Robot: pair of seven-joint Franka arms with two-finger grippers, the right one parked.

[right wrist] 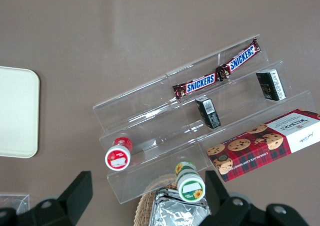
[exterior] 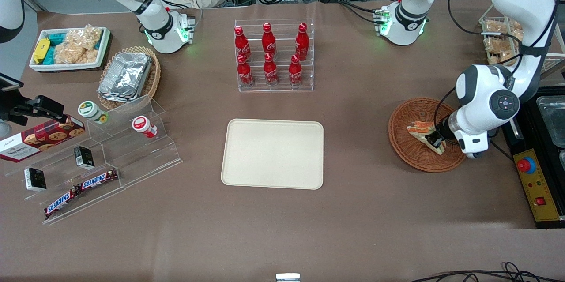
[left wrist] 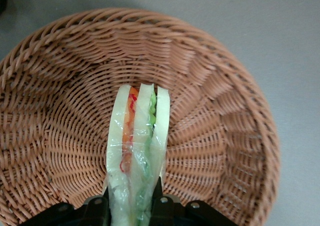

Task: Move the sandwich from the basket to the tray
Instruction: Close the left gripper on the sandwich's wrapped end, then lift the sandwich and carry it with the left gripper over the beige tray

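Observation:
The sandwich (exterior: 423, 131) is a wrapped triangular wedge of pale bread with orange, red and green filling, and it is in the reddish-brown wicker basket (exterior: 406, 149) toward the working arm's end of the table. My left gripper (exterior: 436, 139) is shut on the sandwich (left wrist: 139, 141), a black finger (left wrist: 158, 202) pressed against each bread face, over the basket's woven floor (left wrist: 60, 136). I cannot tell whether the wedge still rests on the weave. The cream-beige tray (exterior: 272, 154) lies bare in the middle of the table, well apart from the basket.
A clear rack of red cola bottles (exterior: 270, 54) stands farther from the front camera than the tray. Toward the parked arm's end are a stepped acrylic shelf (exterior: 110, 154) with snack bars and small jars, a tan basket of foil trays (exterior: 128, 77) and a white snack bin (exterior: 68, 48).

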